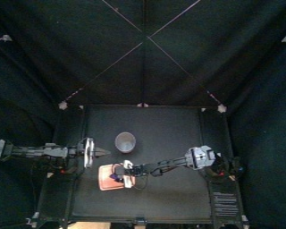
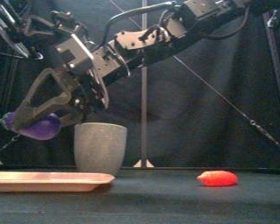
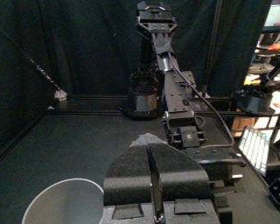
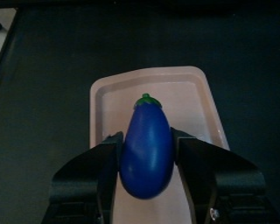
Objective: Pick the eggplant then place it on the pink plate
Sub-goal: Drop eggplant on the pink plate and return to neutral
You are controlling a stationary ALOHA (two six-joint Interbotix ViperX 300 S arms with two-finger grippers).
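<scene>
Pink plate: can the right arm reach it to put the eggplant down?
Probably yes. The right gripper holds the eggplant right above the pink plate, whose visible part looks bare.

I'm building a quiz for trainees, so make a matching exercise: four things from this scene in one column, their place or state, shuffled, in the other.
Things:
1. eggplant
2. pink tray
3. grey cup
4. red toy

Places or states:
A. lies on the table, right of the cup
B. stands upright behind the tray
C. held in the right hand, above the tray
D. lies flat on the table's left side

Pairs: 1-C, 2-D, 3-B, 4-A
</scene>
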